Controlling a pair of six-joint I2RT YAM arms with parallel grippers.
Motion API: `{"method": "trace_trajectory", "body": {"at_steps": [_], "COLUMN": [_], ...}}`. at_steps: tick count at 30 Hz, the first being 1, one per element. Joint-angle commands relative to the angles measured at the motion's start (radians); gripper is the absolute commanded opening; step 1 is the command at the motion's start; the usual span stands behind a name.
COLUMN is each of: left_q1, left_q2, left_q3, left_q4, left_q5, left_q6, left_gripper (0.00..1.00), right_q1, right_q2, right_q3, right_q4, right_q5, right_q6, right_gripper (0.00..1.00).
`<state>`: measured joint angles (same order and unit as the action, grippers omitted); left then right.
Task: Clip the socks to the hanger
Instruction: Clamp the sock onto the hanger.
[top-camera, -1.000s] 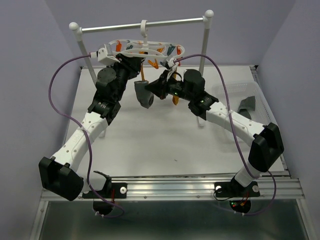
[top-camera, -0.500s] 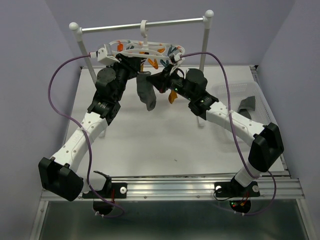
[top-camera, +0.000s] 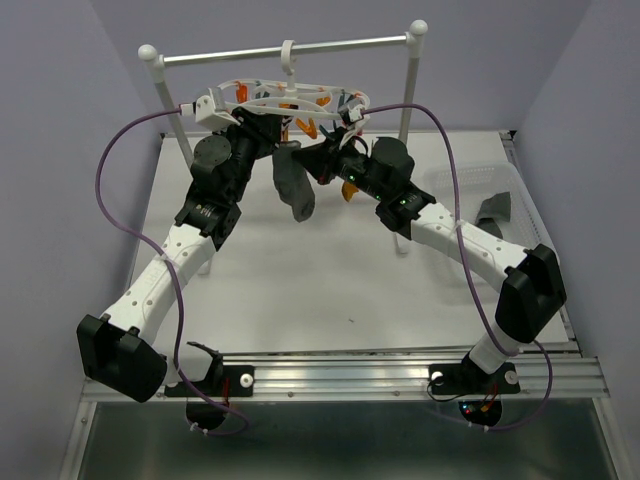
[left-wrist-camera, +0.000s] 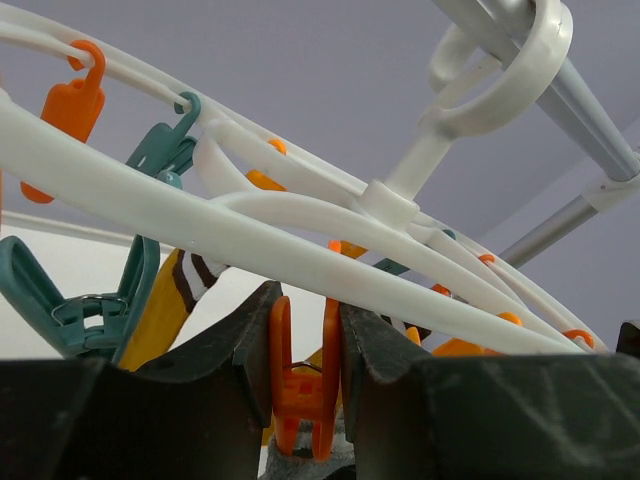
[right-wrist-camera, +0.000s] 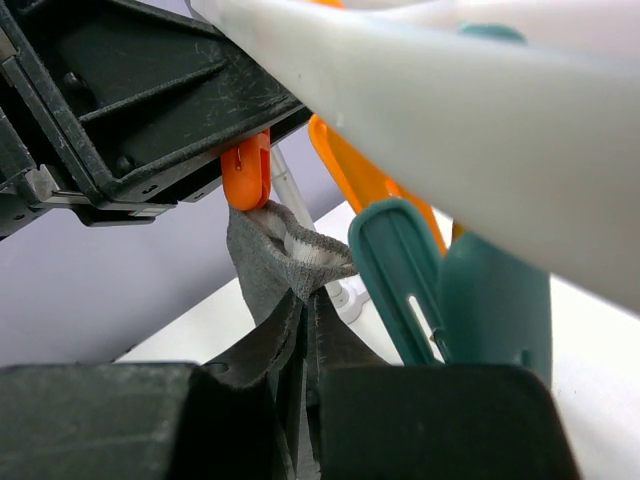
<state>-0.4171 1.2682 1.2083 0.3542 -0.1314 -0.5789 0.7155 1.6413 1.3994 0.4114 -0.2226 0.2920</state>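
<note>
Grey sock (right-wrist-camera: 268, 262), orange clip (right-wrist-camera: 246, 172) half inside left tool (left-wrist-camera: 305, 315)

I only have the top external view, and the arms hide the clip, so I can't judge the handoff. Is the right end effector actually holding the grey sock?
Observer: Yes. In the right wrist view, the right end effector is shut on the grey sock, just below its cuff.
Operator: And the left one?
Observer: The left end effector pinches the top of an orange clip between its fingers.
Operator: Does that clip reach the sock?
Observer: Its lower tip touches the cuff's edge. I cannot tell whether it bites the fabric.
</note>
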Motion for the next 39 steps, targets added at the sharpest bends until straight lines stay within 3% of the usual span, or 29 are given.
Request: {"method": "trace_trajectory", "body": {"at_steps": [1, 11, 22, 39], "left_q1": [0.012, 0.024, 0.035, 0.043], "left_q2": [-0.043, -0.039, -0.035, -0.012], "left_q3": [0.023, 0.05, 0.053, 0.053], "left_q4": [0.043, 0.034, 0.02, 0.035], "left_q5": [-0.011, 0.007, 0.021, 0.044], "left_q6": [0.024, 0.053, 0.068, 0.06], "left_gripper": [0.0, 0.0, 0.0, 0.0], "right_q1": [0.01, 0.01, 0.01, 0.01], "right_q2": [-0.011, -0.003, -0.026, -0.012], "right_q3": [0.055, 0.047, 0.047, 0.085], "right_q4": [0.049, -0.034, -0.025, 0.015], "right_q5": [-0.015, -0.093, 0.026, 0.012], "right_q6": [-0.005, -0.037, -0.056, -0.056], "right_gripper": [0.01, 0.01, 0.01, 0.01]}}
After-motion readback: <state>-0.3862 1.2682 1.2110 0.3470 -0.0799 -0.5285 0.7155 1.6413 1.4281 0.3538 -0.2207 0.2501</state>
